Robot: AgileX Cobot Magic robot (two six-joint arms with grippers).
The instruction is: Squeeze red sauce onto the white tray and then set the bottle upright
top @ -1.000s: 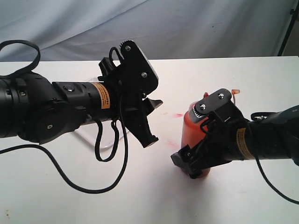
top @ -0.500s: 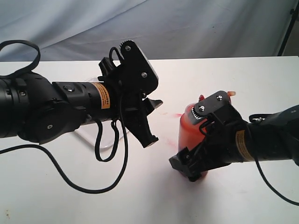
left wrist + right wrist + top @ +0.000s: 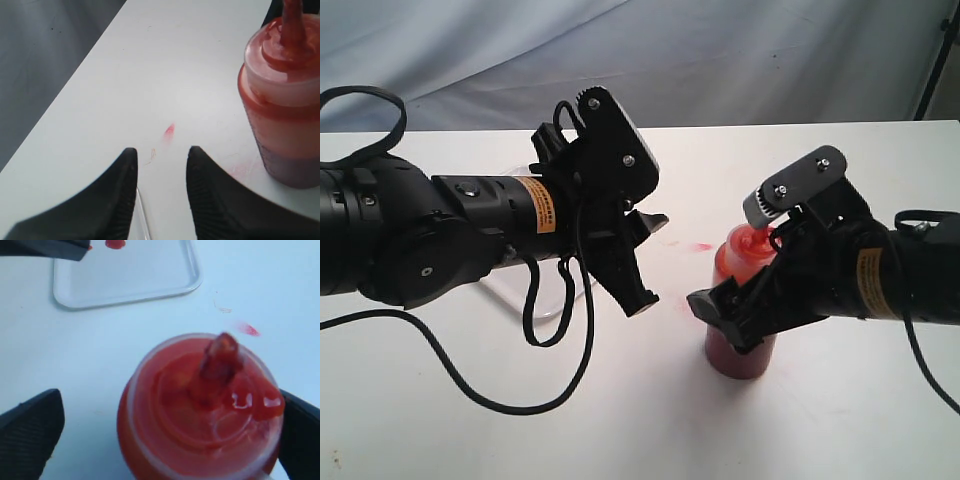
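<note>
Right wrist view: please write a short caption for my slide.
Open right gripper straddling the upright bottle, with a red sauce blob on the white tray nearby.

Lab setup — white table (image 3: 420, 430) (grey backdrop (image 3: 720, 50))

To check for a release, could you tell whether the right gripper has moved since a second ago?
Yes: the right gripper has shifted up, away from the pink smear on the white table.

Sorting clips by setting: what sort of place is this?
Probably a robot lab bench, not a kitchen: plain white table, grey cloth backdrop, dark stand leg at the edge.
</note>
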